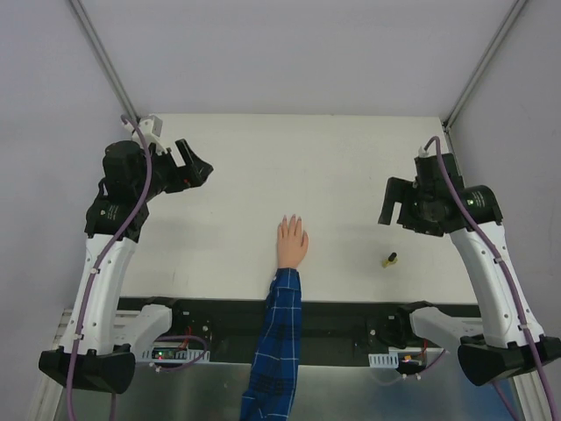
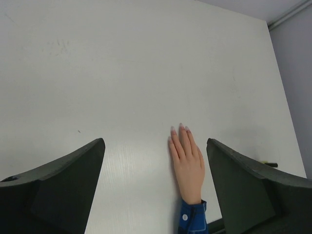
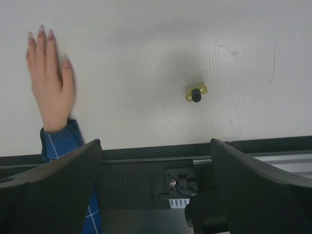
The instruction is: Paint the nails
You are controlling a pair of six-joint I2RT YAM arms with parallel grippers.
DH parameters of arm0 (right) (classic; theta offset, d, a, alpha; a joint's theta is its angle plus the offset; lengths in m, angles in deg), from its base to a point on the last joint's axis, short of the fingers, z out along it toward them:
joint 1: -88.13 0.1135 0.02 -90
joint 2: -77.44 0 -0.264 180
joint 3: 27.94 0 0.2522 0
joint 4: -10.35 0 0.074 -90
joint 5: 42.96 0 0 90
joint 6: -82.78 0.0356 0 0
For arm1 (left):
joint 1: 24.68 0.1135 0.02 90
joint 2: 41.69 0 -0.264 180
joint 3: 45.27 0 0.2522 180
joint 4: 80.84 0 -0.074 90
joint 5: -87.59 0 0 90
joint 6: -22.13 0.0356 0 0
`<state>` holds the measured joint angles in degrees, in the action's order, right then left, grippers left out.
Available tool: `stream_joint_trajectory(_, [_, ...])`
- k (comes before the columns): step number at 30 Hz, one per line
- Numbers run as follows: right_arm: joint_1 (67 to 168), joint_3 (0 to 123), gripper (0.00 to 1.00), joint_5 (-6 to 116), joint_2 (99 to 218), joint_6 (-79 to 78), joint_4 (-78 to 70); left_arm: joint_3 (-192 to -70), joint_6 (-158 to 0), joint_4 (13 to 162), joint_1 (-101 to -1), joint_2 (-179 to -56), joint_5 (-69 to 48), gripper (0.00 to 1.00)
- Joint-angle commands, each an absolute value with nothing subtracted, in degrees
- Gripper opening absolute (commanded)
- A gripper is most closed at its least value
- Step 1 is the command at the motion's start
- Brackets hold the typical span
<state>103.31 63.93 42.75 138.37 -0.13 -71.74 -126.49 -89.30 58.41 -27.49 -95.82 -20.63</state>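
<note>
1. Nails (image 2: 179, 127): at the tips of a mannequin hand (image 1: 292, 244) lying palm down near the middle of the bench (image 1: 351, 158), fingers pointing away from the arm bases. They read pale pinkish. Whether any polish is on them cannot be told.
2. Sleeve (image 1: 279, 342): blue plaid, running from the wrist back over the near bench edge.
3. Bottle (image 3: 195, 92): small, yellow with a black cap, on the bench to the right of the hand and well apart from it. In the right wrist view it appears to stand upright, cap on.
4. Right claw (image 1: 394, 206): fingers spread, nothing held, raised above the bench beyond the bottle.
5. Left claw (image 1: 195, 165): fingers spread, nothing held, raised well to the left of the hand.
6. Step in hand, by judgement: fetching the bottle. No painting has begun.
7. Recommended practice:
   - Take the bottle with the right claw, the nearer one.
   - Come down square over it and close low on the body, leaving the cap free for the left claw.
   - The bottle is small and light, so an off-centre close would likely tip it.
   - Keep the mannequin hand undisturbed, so the nails lie flat and reachable.
</note>
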Motion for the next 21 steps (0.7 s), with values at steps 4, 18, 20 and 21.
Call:
stream_joint_trajectory(4, [102.45,63.61,0.96,37.2,143.88,7.8,-80.83,-127.15,-88.34,57.89,-40.05,-98.2,-17.61,0.84])
stream_joint_trajectory(18, [98.15,45.5,0.81,40.02,141.52,14.05,-70.3,-128.81,-86.94,57.62,-46.92,-103.83,-19.98,0.81])
stream_joint_trajectory(20, [98.15,44.01,0.77,39.66,142.04,13.18,-68.89,-128.9,-86.59,57.54,-46.92,-104.09,-20.34,0.81])
stream_joint_trajectory(21, [98.15,43.57,0.74,39.31,142.3,13.0,-68.54,-129.17,-86.15,57.45,-46.92,-104.53,-20.6,0.81])
